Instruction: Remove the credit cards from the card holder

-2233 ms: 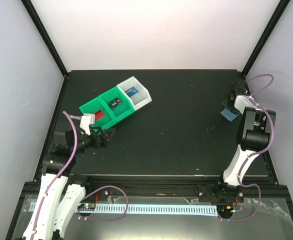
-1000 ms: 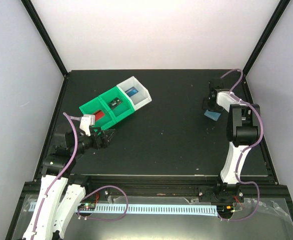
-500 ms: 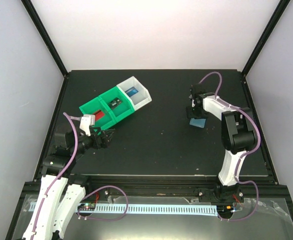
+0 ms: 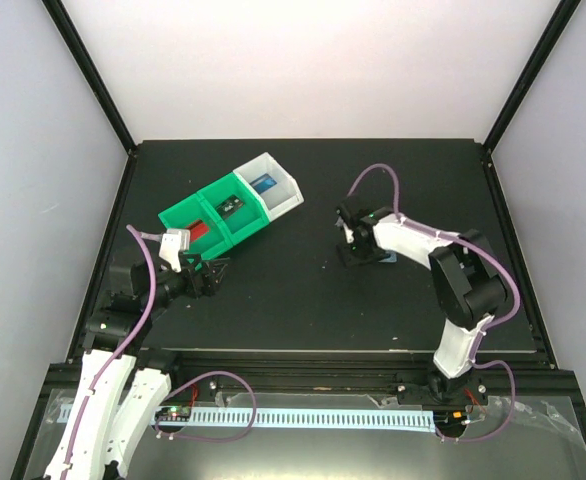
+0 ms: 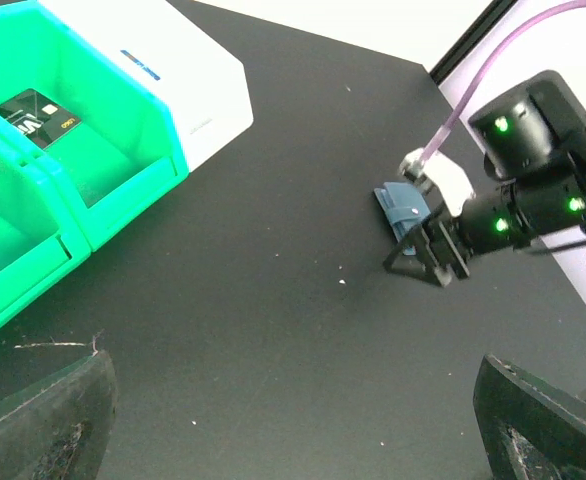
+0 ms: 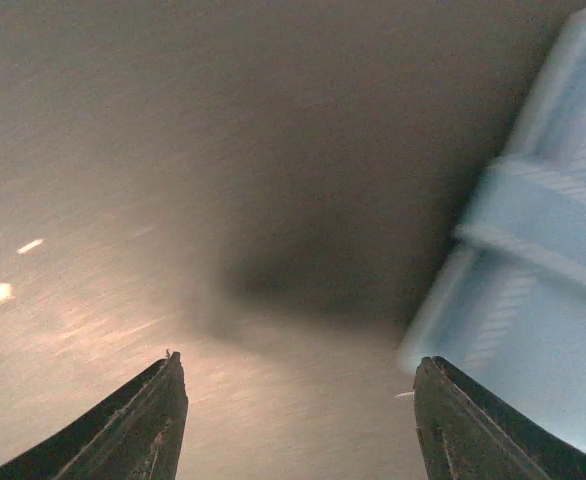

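The pale blue card holder (image 6: 543, 250) lies on the black table against my right gripper's right finger (image 6: 473, 420); it also shows in the left wrist view (image 5: 399, 202). My right gripper (image 4: 356, 247) is open and low over the table mid-right, with only bare table between its fingers. A red card (image 4: 199, 230) lies in the left green bin, a black card (image 4: 230, 205) in the middle green bin, and a blue card (image 4: 264, 184) in the white bin. My left gripper (image 4: 213, 272) is open and empty near the bins.
The joined green bins (image 4: 188, 215) and the white bin (image 4: 285, 192) stand at the back left. The enclosure walls and black frame posts (image 4: 93, 75) ring the table. My right arm's purple cable (image 4: 373, 172) loops above its wrist.
My right gripper has swept from the far right edge leftward towards the table's middle, and the card holder has moved left with it. The left arm has not moved.
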